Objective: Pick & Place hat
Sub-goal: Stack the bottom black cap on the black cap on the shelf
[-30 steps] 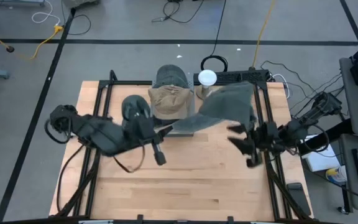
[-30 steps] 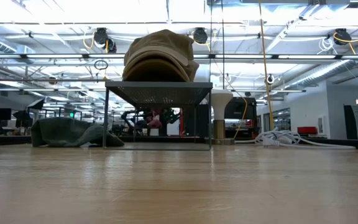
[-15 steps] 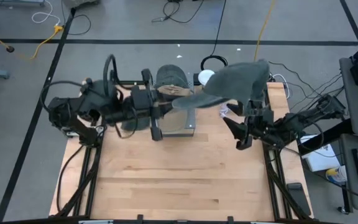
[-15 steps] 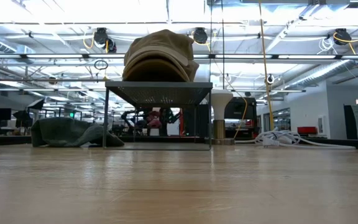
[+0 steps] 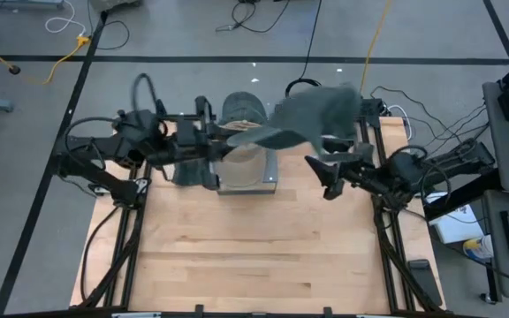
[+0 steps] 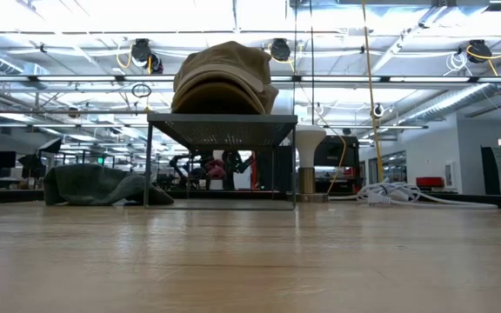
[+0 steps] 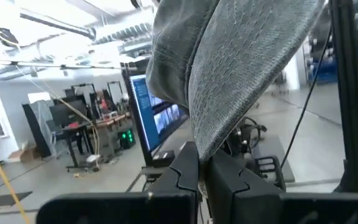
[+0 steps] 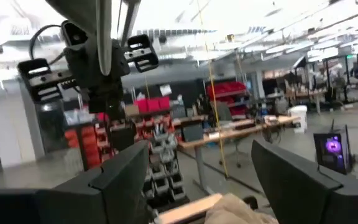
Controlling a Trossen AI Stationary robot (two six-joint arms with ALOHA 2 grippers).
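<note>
No writing or brand marks legible on anything in view.

Grey hat [image 5: 312, 117] hangs in the air over the back of the table [image 5: 263, 256], above and just right of the metal rack [image 5: 247, 175]. Left gripper [image 5: 228, 141] pinches the hat's brim edge, jaws pressed together on the fabric; the left wrist view shows the knit grey cloth [image 7: 241, 68] rising straight out of the clamped fingers [image 7: 188, 171]. Right gripper [image 5: 325, 172] sits just below and right of the hat, jaws spread wide, apart from the cloth; its fingers [image 8: 123, 177] frame empty air in the right wrist view.

Tan hat [image 6: 224, 78] rests on top of the rack in the low view. Another dark green hat [image 6: 103, 185] lies on the table surface beside the rack's leg.

Front half of the table is bare wood. Both arms crowd the back edge near the rack. Cables [image 6: 398, 193] lie coiled at the far right rear.
</note>
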